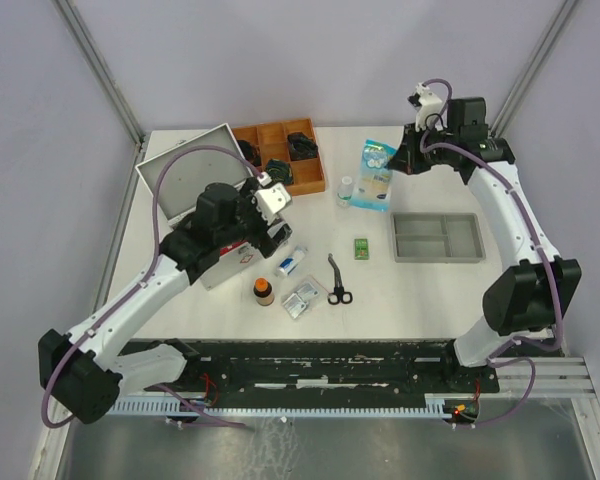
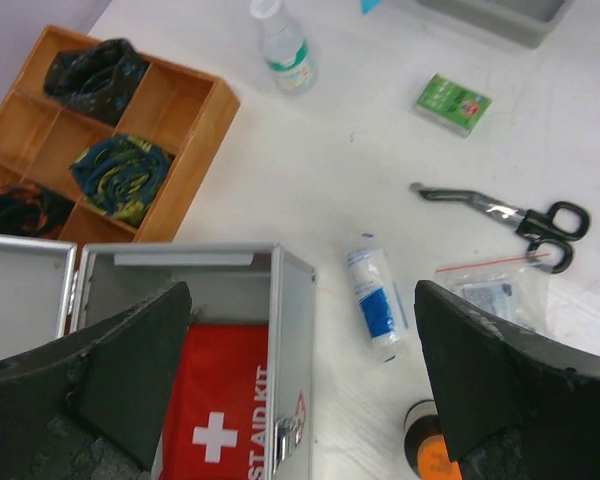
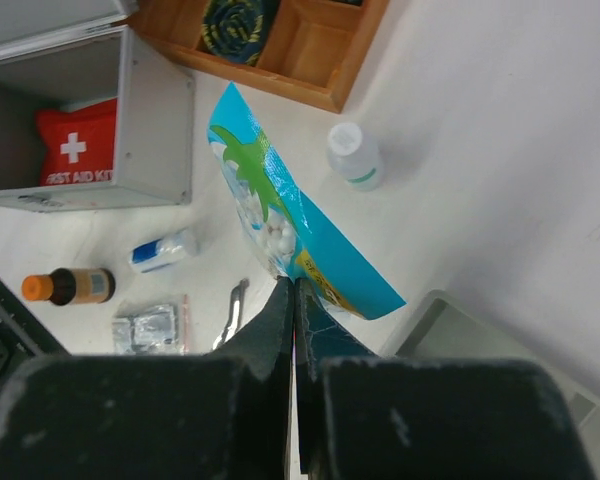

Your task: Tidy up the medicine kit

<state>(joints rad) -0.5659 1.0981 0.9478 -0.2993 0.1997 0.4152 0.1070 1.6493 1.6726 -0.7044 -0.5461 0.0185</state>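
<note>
1. The only writing that can be read is "FIRST AID KIT", in white beside a white cross, on a red pouch (image 3: 75,148).
2. That pouch lies inside the medicine kit (image 1: 185,170), a silver case at the left rear of the table (image 1: 430,290). Its lid is thrown open and it has a small red mark on the front wall.
3. The left pincer (image 2: 302,300) hangs over the open case with its jaws spread wide, holding nothing (one finger is over the pouch, the other out past the case wall).
4. The right pincer (image 3: 293,285) is pinched tight on the edge of a blue bag (image 3: 280,220). The bag has a green figure printed on it and white bits showing through a clear part; its lettering is too small to read.
5. A wooden tray (image 2: 195,130) sits just beside the kit, with dark rolled cloth bundles (image 2: 120,175) in several of its compartments.
6. A small bottle (image 2: 285,50) with a white cap and a green band stands near the tray's corner. Its label cannot be read.
7. A green box (image 2: 452,102) lies apart in the middle; its print is blurred.
8. In front of the kit are a white-and-blue bandage roll (image 2: 375,300), a brown bottle (image 3: 70,286) standing upright with an orange cap, a clear bag (image 3: 148,325) of small packets, and scissors (image 2: 510,215).
9. A grey tray (image 1: 437,238) with dividers sits on the right.
</note>
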